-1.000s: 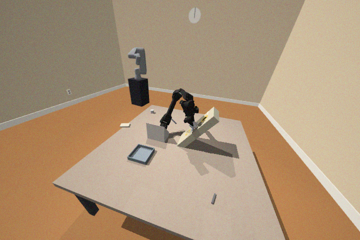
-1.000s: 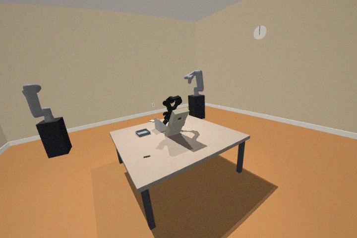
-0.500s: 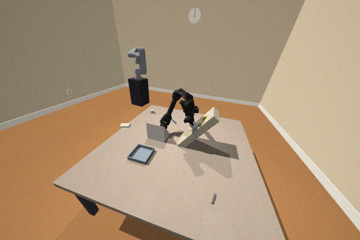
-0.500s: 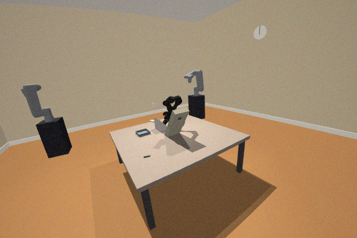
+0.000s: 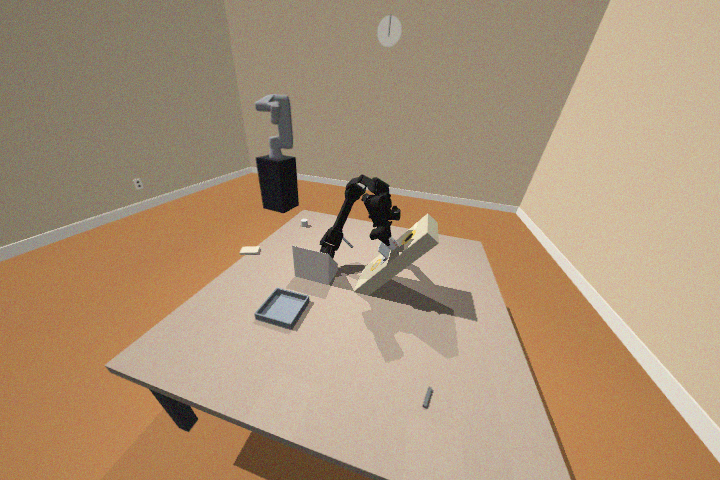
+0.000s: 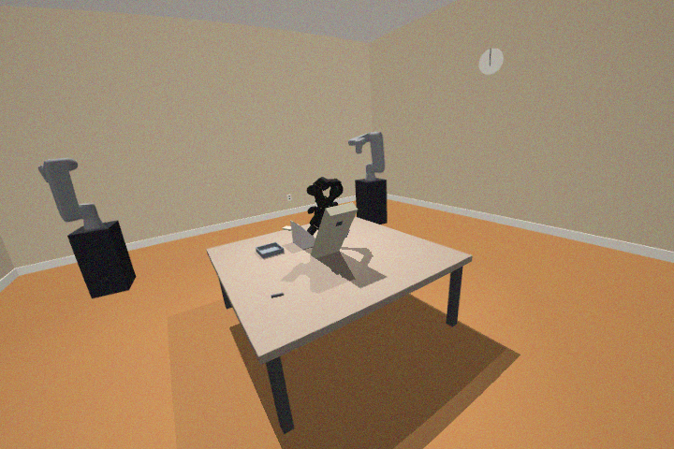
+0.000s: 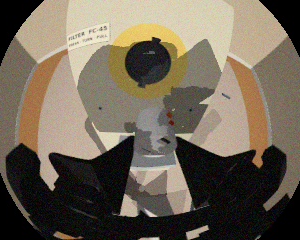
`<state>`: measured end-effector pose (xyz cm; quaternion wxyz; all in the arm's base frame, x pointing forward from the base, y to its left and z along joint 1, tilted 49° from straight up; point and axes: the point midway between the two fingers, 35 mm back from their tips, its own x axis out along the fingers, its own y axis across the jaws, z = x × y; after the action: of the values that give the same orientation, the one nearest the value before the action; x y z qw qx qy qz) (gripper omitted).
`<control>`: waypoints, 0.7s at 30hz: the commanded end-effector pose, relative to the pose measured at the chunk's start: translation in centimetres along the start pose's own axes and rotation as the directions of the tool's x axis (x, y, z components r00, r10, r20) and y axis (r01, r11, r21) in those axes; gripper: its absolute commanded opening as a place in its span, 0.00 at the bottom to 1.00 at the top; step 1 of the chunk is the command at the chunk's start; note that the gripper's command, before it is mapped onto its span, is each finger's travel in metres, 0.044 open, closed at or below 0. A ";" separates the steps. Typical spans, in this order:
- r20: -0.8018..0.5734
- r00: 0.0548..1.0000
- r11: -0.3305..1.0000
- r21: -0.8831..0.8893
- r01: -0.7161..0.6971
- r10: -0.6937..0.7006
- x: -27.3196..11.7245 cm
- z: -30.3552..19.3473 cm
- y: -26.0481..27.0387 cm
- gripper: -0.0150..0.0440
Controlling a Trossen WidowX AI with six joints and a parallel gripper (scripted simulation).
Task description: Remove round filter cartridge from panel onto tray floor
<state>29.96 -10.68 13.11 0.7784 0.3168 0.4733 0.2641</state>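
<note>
The grey filter cartridge [image 7: 152,125] is out of its socket and between my fingers; two dark slots show on its near face. My gripper [image 7: 154,139] is shut on it, close in front of the tilted cream service panel [image 5: 397,267] [image 6: 331,235] [image 7: 200,25]. The round dark socket [image 7: 148,64] above it is empty, inside a yellow ring [image 7: 118,62]. A blue-grey ledge [image 7: 154,162] with a pale edge shows just below the cartridge; I cannot tell whether they touch. The shallow tray [image 5: 272,322] [image 6: 271,255] holds nothing.
A grey upright board [image 5: 311,266] [image 6: 300,236] stands between the tray and the arm's base. A small dark bar [image 5: 427,397] [image 6: 277,295] lies near the table's front. A small white cylinder [image 5: 304,223] and a pale block [image 5: 250,250] are farther back.
</note>
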 end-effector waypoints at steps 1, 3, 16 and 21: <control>0.035 0.999 0.999 0.013 0.031 -0.031 -2.8 0.5 -0.3 0.25; 0.048 0.998 0.999 0.026 0.043 -0.045 -4.2 0.5 -0.3 0.25; 0.072 0.995 0.996 0.061 0.062 -0.067 -7.9 0.6 -2.0 0.25; 0.060 0.997 0.997 0.058 0.048 -0.051 -7.6 0.7 -4.2 0.25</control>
<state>27.74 -18.03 15.44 0.7894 0.3374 0.4642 0.2178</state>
